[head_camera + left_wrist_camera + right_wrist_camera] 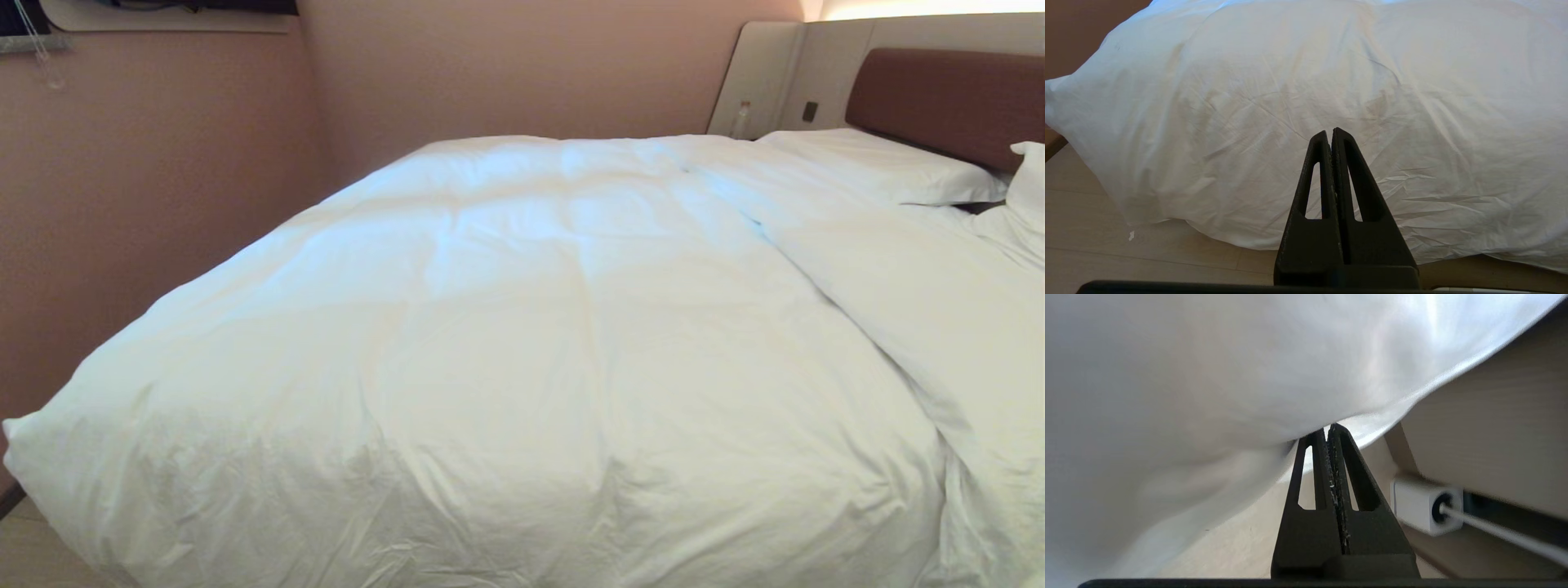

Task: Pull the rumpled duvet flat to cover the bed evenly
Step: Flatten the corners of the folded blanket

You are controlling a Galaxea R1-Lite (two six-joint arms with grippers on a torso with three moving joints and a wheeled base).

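Left gripper [1329, 132]: clenched on nothing, parked before the foot of the bed, clear of the cloth. Duvet [522, 343]: lies over the bed [947, 98], smooth at left, with a ridge and a folded band towards the pillow [882, 167] at right. Right gripper [1329, 428]: clenched, tips against the hanging edge; no cloth seen between them. Advice: open it, take the hem deep, then draw evenly.

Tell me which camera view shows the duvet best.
The head view: it takes in the whole duvet spread across the bed, up to the pillows. The left wrist view shows only its overhang above the floor, behind the shut left end effector. The right wrist view shows a close, blurred fold of it.
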